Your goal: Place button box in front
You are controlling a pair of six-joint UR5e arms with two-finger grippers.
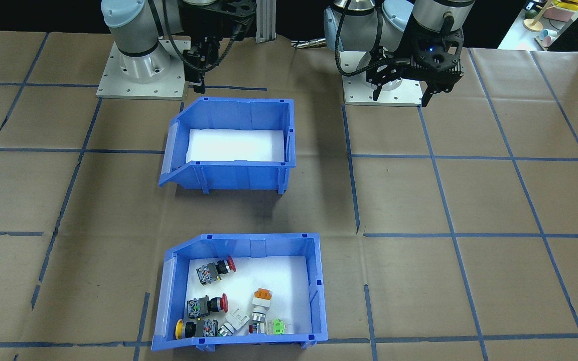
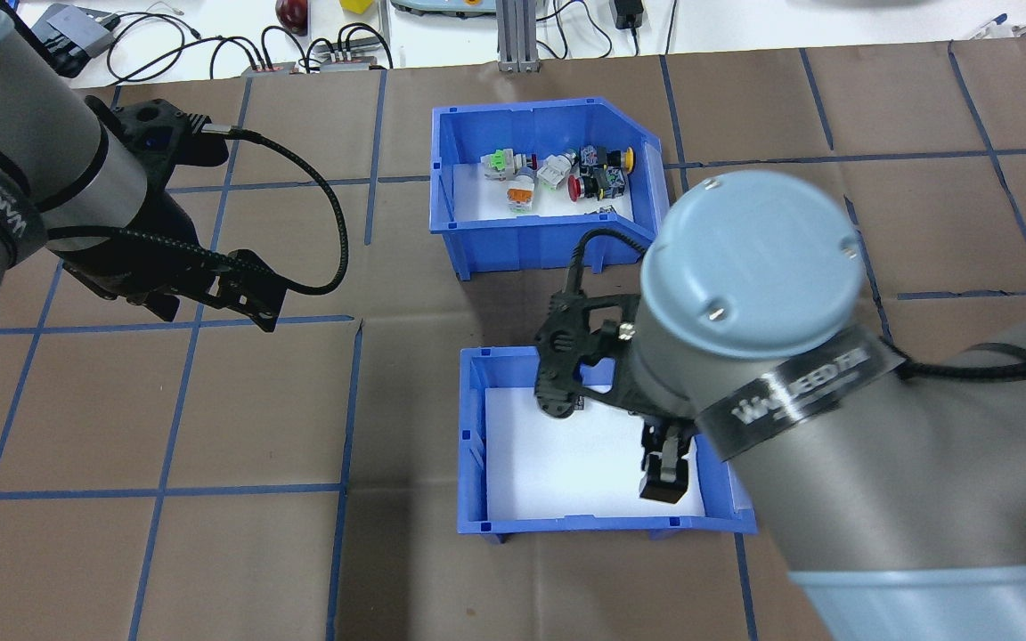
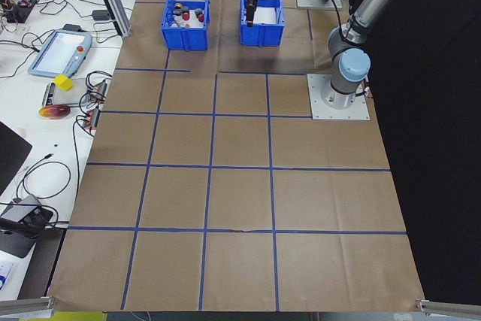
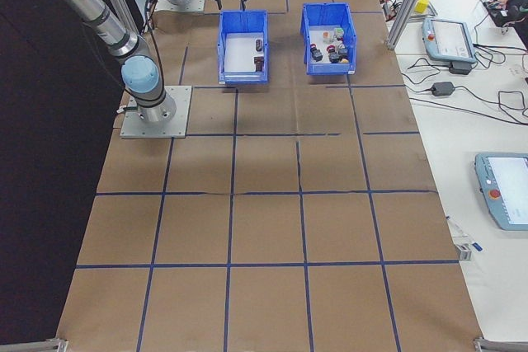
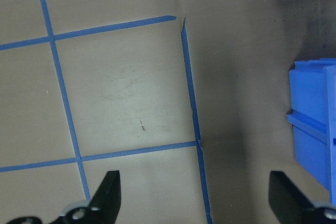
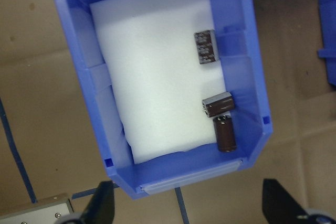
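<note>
The button box is a blue bin with a white liner that holds several red-, orange-, yellow- and green-capped switches. It stands on the table's far side from the robot, untouched. My right gripper hangs open above the alike blue bin with dark cylinders, which stands nearer the robot base. My left gripper is open and empty over bare brown paper, off to the side of both bins.
Brown paper with blue tape lines covers the table. A blue bin's edge shows at the right of the left wrist view; which bin it is I cannot tell. Cables and tablets lie on a white bench beyond the button box.
</note>
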